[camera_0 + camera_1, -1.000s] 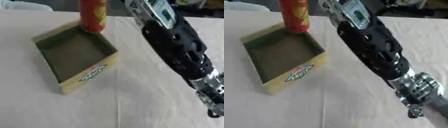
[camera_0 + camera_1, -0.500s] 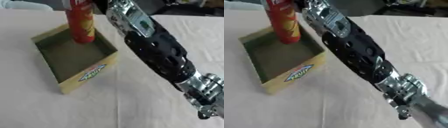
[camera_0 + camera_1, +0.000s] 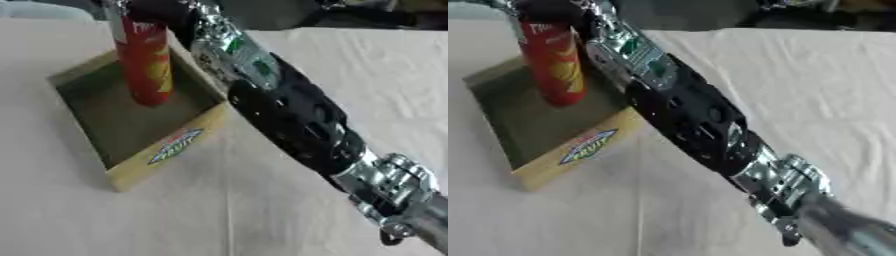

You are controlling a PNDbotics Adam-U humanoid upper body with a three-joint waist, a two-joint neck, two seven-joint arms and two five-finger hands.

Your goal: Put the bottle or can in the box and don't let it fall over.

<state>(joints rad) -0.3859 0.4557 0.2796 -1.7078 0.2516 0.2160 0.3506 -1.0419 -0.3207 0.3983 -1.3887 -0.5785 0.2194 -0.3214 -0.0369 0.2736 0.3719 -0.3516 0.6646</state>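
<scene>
One tall red can (image 3: 144, 62) is held upright over the box (image 3: 166, 150), toward its far corner. My right hand (image 3: 549, 7) holds its top, fingers hidden, so I cannot tell their state. It looks light, rigid and tippy; I'd grip high.

Likely a lab or test bench: cloth-covered table (image 3: 350, 75), dark clutter (image 3: 815, 10) along its far edge

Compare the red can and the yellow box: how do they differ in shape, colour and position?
The can is a tall, narrow cylinder; the box is low, wide and open on top. The can is red with yellow markings; the box is yellow with a dark inside and a label on its front wall. The can is held upright over the box; the box rests flat on the table.
</scene>
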